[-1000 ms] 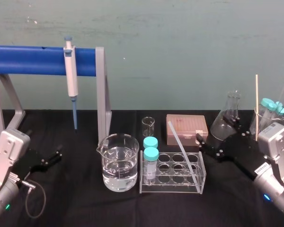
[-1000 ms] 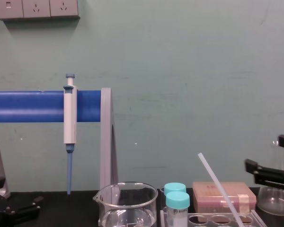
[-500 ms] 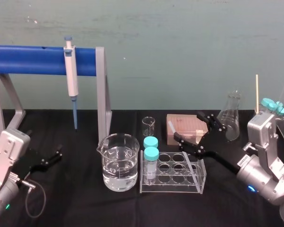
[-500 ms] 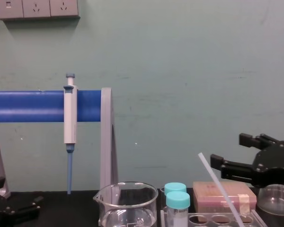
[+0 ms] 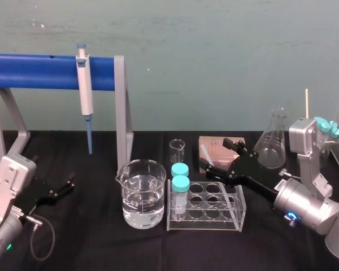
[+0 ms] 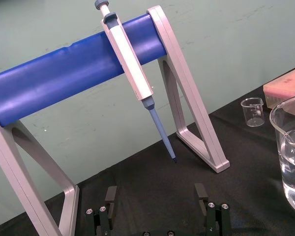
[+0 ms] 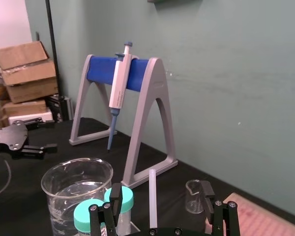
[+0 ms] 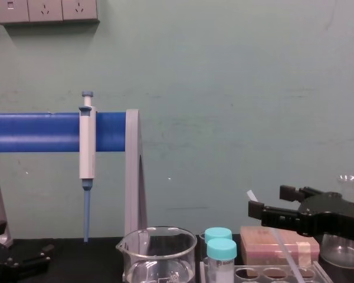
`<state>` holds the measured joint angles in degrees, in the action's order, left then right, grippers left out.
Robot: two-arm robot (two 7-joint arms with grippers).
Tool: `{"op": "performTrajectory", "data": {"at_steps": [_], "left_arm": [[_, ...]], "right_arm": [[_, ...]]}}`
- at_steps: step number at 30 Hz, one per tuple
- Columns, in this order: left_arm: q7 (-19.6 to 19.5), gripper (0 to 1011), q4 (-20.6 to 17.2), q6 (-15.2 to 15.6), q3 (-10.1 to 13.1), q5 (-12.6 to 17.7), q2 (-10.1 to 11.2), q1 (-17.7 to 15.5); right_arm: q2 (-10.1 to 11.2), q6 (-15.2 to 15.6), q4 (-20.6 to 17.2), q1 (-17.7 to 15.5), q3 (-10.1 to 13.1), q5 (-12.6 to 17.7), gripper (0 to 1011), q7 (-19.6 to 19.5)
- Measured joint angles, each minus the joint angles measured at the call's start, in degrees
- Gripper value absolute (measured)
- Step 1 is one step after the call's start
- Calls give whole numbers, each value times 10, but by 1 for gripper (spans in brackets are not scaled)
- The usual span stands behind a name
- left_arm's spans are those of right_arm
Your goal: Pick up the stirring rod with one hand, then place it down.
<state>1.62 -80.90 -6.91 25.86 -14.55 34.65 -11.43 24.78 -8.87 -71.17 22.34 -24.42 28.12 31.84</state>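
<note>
In the head view, the stirring rod (image 5: 204,151) stands tilted in the clear tube rack (image 5: 206,217) near the middle of the black table (image 5: 101,237). Its upper end leans toward 11 o'clock. The right gripper (image 5: 218,156) reaches in from 4 o'clock, and its two fingers are apart, one on each side of the rod's upper part. A beaker (image 5: 142,195) with water stands just beside the rack, at its 9 o'clock. The left gripper (image 5: 62,188) lies at 8 o'clock on the table, well apart from the rack.

In the left wrist view, the left gripper's fingers are spread wide above the table. Ahead of them a pipette (image 6: 130,64) hangs on the blue stand (image 6: 64,73).

In the right wrist view, the rod rises between the two separated fingers and touches neither; a gap shows on both sides.

In the chest view, the right gripper comes in from 3 o'clock at the height of the rod's top end. Below it, the rod runs down toward 5 o'clock into the rack.
</note>
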Motion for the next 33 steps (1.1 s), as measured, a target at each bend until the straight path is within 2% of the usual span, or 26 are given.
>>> {"op": "performTrajectory", "data": {"at_steps": [9, 18, 33], "left_arm": [[0, 1000, 0, 0, 0, 0, 0, 0], [0, 1000, 0, 0, 0, 0, 0, 0], [0, 1000, 0, 0, 0, 0, 0, 0]], "right_arm": [[-18, 34, 43, 24, 4, 19, 1003, 36], [-24, 65, 73, 42, -2, 30, 1003, 56], [-22, 68, 74, 43, -5, 29, 1003, 56]]}}
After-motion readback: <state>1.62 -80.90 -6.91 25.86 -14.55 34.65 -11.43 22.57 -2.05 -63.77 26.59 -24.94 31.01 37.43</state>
